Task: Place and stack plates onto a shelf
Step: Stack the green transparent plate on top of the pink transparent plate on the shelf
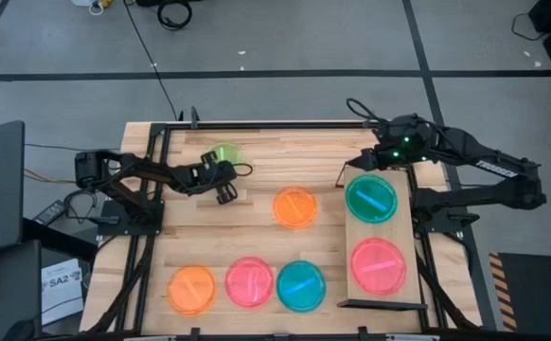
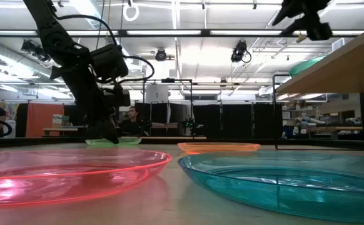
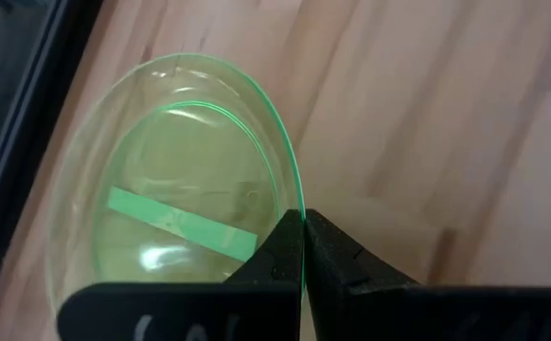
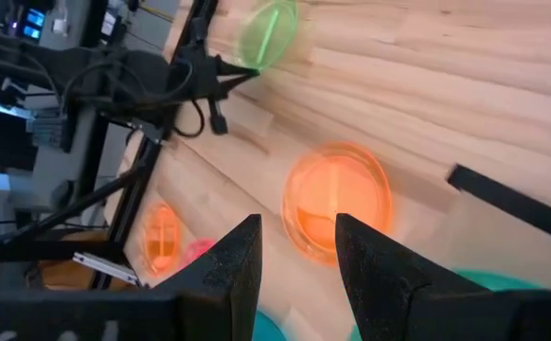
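Pinching the green plate [image 3: 176,204] rim, the left gripper [image 3: 302,248] shows clenched only at its wrist view.

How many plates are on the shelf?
2: a teal plate at the far end of the shelf, a pink plate at the near end. More could be stacked underneath.

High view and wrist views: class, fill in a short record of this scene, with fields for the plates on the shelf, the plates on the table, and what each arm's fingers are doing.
On shelf: teal plate at the far end, pink plate at the near end
Loose on table: green plate, orange plate, front row of orange, pink, teal
Left gripper: fingers shut on green plate's rim
Right gripper: fingers open, empty, above the shelf's far end
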`<action>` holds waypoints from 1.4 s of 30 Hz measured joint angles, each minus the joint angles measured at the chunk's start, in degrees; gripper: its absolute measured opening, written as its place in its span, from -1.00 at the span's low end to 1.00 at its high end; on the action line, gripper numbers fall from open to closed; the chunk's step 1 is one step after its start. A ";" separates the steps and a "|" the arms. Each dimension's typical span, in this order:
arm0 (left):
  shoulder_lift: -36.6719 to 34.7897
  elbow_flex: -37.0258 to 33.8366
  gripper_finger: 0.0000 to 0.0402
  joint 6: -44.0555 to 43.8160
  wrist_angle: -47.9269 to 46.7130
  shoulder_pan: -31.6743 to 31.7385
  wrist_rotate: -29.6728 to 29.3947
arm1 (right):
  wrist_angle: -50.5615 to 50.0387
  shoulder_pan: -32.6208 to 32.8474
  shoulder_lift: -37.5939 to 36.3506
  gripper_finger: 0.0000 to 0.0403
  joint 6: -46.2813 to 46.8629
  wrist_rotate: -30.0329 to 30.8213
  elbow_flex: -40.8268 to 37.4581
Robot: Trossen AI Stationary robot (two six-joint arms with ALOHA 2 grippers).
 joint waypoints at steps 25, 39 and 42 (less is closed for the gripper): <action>-0.07 19.47 -0.98 16.07 -1.22 -18.41 -2.63 | 10.91 0.00 17.86 -0.29 0.10 -1.29 -0.02; -0.09 23.81 -0.98 26.89 -1.06 -25.25 -6.65 | 18.97 -0.02 19.98 -0.29 0.35 -2.56 -0.02; -0.09 23.81 -0.98 28.45 -0.96 -25.73 -6.66 | 20.46 0.00 19.98 -0.29 0.50 -2.61 -0.02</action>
